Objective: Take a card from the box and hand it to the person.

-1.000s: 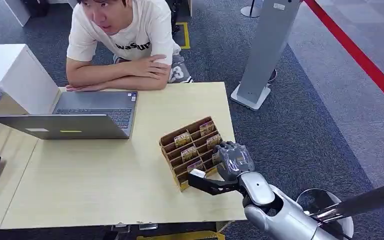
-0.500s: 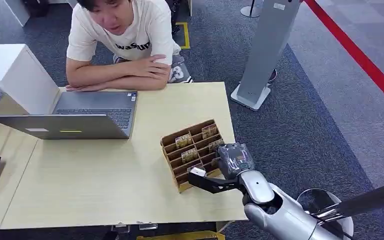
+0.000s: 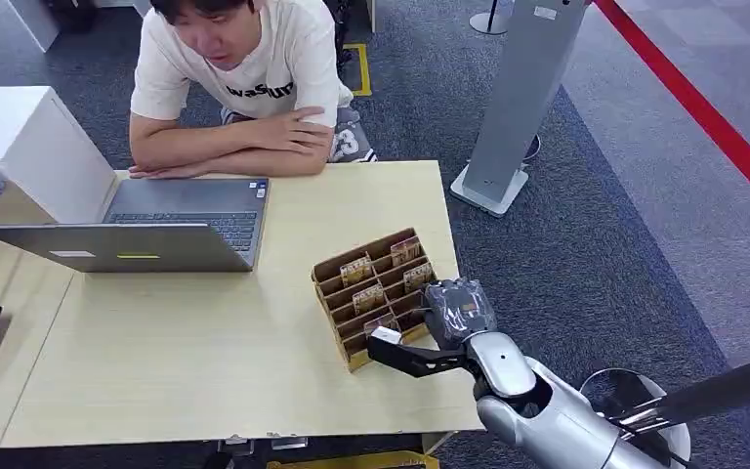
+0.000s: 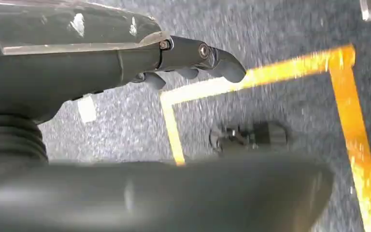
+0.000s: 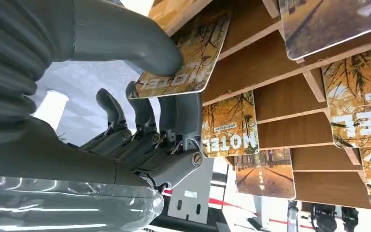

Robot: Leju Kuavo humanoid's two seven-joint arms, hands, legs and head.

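Thumb and fingers [image 5: 183, 111] of the right hand [image 3: 457, 311] pinch a card [image 5: 188, 53] at lower right of the box [image 3: 371, 293]; draw it straight out of its slot.

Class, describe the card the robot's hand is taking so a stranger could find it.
On the pale wooden table stands a slotted wooden box of cards. The card at the box's edge is the one pinched by the right hand; the others sit untouched.

The box [image 3: 371, 293] is brown wood, its cards [image 5: 188, 53] printed with golden autumn trees and white lettering. The table [image 3: 205, 362] is pale wood, the laptop [image 3: 156, 230] grey. The person [image 3: 234, 78] wears a white shirt (dark lettering), and the carpet [image 3: 586, 254] is blue-grey with a red barrier belt above it.
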